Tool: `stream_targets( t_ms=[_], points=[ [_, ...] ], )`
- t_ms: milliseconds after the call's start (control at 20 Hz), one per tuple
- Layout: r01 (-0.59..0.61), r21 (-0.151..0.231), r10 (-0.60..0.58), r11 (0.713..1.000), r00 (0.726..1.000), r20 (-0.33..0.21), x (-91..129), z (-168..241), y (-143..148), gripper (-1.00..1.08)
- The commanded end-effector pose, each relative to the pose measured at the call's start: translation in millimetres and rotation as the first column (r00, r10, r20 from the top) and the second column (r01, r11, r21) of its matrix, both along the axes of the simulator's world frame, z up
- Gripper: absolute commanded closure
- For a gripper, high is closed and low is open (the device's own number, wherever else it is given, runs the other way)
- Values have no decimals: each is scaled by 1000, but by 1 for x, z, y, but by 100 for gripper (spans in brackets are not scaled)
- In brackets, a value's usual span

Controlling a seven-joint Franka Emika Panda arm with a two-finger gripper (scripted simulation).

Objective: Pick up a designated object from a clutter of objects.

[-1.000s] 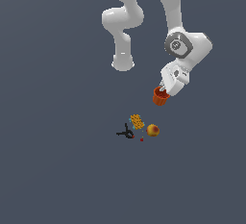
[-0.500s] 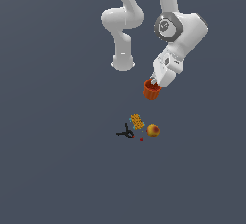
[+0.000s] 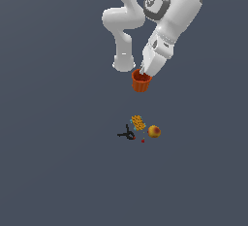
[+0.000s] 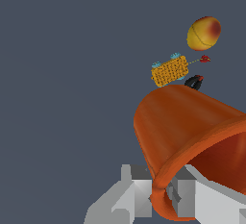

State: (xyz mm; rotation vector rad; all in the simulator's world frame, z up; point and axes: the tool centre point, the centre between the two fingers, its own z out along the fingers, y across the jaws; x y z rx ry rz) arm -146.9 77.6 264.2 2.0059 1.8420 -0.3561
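Gripping one orange cup (image 3: 141, 81) by its rim, claw (image 3: 145, 74) closed, one ball (image 3: 154, 131), one studded block (image 3: 138, 122), one black clamp (image 3: 128, 134), one red bead (image 3: 143, 141) below.

You get flat, even simulator light in both views, with no cast shadows on the dark slate surface (image 3: 58, 171). The white arm (image 3: 172, 16) shades softly toward grey on its undersides, without glare. The orange cup (image 4: 192, 136) shows a smooth gradient, darker inside. Edges look jagged and pixelated; nothing is blurred or warped.
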Motion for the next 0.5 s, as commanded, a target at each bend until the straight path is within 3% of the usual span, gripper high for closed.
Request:
stream_targets(
  t_ms=[0, 450],
  points=[
    [-1, 1, 1, 1000, 1000, 1, 4, 22, -19, 108],
    [0, -1, 0, 1000, 1000, 1, 21, 98, -88, 108]
  ],
)
